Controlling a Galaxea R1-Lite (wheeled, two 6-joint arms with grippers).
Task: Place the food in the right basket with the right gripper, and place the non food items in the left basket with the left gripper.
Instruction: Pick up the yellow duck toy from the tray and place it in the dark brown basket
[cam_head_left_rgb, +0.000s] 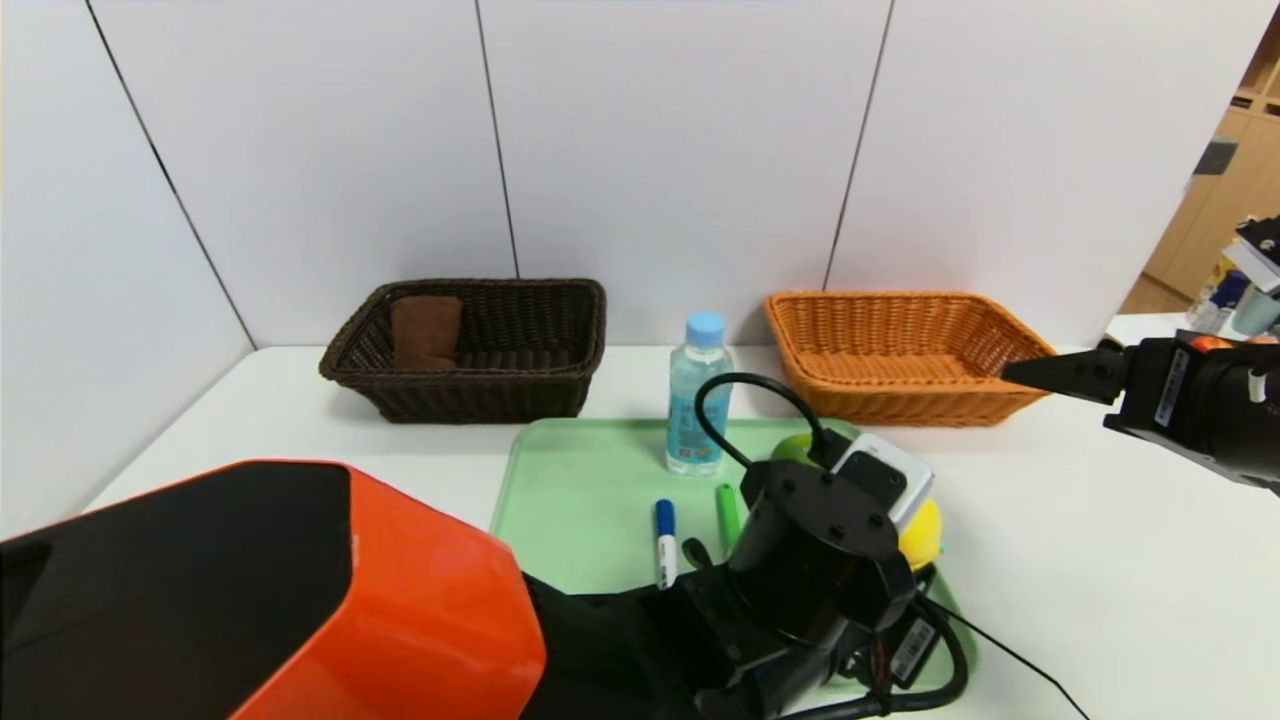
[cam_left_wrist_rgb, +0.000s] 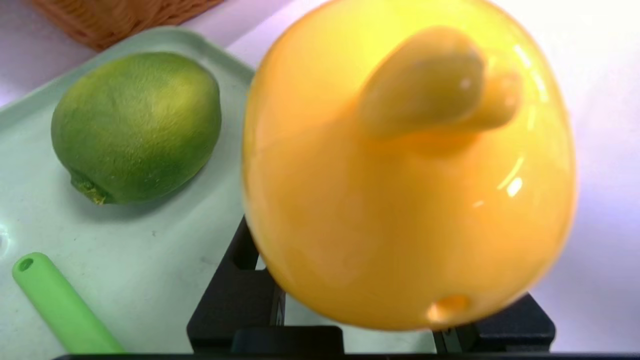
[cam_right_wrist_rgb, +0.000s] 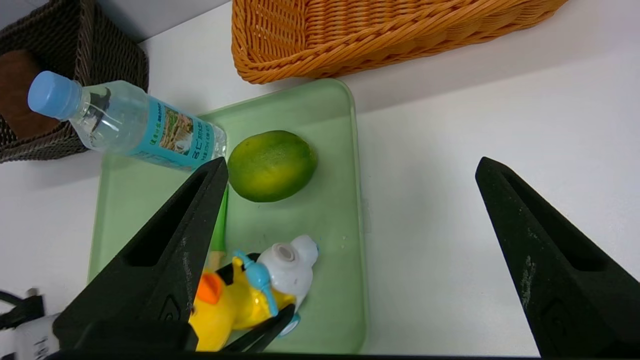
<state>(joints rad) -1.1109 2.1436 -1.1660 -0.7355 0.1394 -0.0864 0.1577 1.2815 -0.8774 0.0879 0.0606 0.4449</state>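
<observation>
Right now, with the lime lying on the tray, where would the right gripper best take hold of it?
Probably across the middle. The lime lies on its side on the tray, its top bare, so coming from above looks safest. The bottle stands close on one side and the duck, held in the left gripper, is near another. The right gripper is open and hangs above the table beside the tray.

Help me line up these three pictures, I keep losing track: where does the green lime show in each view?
Head view: the lime is a sliver on the green tray, mostly hidden behind the left arm's wrist.
Left wrist view: lime in full, beside the yellow duck toy.
Right wrist view: lime mid-tray, between the water bottle and the duck toy.
Shared landmark: the orange basket, just beyond the tray's corner.
</observation>
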